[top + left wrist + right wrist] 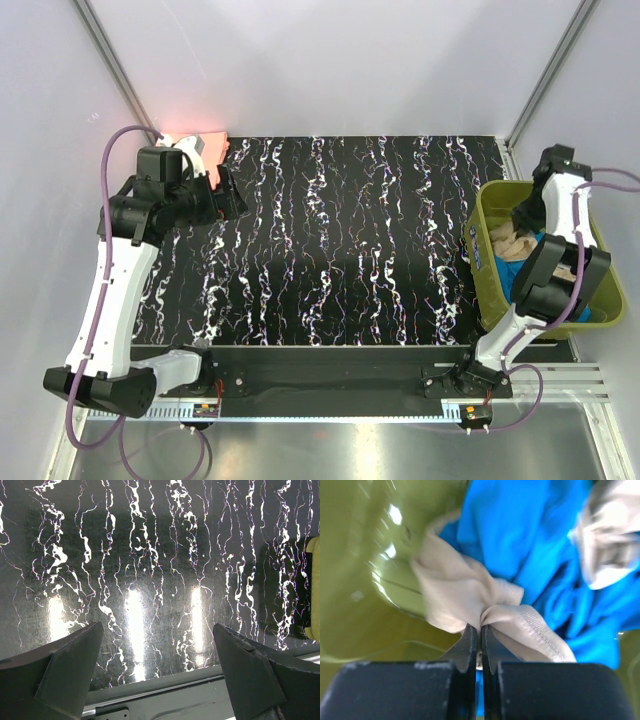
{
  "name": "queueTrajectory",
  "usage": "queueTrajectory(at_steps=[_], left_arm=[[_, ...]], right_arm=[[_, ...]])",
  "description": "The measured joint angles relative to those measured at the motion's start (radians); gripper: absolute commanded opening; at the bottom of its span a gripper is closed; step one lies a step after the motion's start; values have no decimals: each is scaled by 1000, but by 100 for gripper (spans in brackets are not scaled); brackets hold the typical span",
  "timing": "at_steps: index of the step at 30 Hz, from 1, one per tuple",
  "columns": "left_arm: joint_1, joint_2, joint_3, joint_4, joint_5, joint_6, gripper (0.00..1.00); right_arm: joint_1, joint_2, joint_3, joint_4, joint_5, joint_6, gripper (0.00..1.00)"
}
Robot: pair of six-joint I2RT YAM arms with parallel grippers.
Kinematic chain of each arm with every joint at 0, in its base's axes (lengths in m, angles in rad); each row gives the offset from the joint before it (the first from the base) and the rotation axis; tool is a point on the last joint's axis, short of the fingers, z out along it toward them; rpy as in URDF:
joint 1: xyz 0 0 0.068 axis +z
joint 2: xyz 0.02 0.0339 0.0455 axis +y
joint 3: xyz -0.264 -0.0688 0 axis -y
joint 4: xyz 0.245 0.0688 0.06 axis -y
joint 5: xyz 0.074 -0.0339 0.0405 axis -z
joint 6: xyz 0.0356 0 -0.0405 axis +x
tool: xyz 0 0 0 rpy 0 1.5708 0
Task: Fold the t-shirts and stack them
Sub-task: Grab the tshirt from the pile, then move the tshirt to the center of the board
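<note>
My right hand is down inside the olive-green basket, its two fingers pressed together on a puckered fold of the tan-beige t-shirt. The pinch sits right beside a stitched hem band. That shirt lies crumpled against the basket's wall, touching a bunched blue cloth that fills much of the basket's floor beside it.

I judge the step in hand to be drawing this shirt out of the basket. To do it well I should lift straight up until the cloth hangs free of the blue cloth, since the two overlap and the blue one could drag along. Only then should I carry the shirt over the basket's rim toward the counter. My grip holds only a thin fold, so a slow, steady pull seems wise, and I should watch for slipping.

In this heap the shirt has no readable long axis, and I cannot tell which way its collar points. Only the hem band gives a line, running from my pinch away from the basket's wall.

My left hand hangs over the counter well apart from the basket, fingers spread wide and holding nothing. The salmon-pink t-shirt lies at the counter corner farthest from the basket, partly hidden by my left arm. It looks compact, but I cannot make out its axis.
</note>
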Motion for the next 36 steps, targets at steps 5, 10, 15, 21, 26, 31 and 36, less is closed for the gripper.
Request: queueTrajectory(at_steps=[5, 10, 15, 21, 26, 31, 36], left_arm=[[0, 0, 16, -1, 0, 0, 99], [-1, -10, 36, 0, 0, -2, 99], [-5, -42, 38, 0, 11, -20, 99], [-5, -118, 7, 5, 65, -77, 99], [-5, -184, -59, -9, 126, -132, 98], [-5, -251, -105, -38, 148, -167, 98], [-5, -341, -108, -71, 133, -190, 98]], right_arm=[[0, -22, 223, -111, 104, 61, 0], [0, -103, 511, -184, 121, 105, 0], [0, -275, 692, -54, 89, 71, 0], [0, -377, 910, 201, 30, -31, 0], [0, -318, 1072, 400, -160, 71, 0], [142, -202, 1094, 551, -341, 340, 0], [531, -138, 874, 572, -432, 467, 2]])
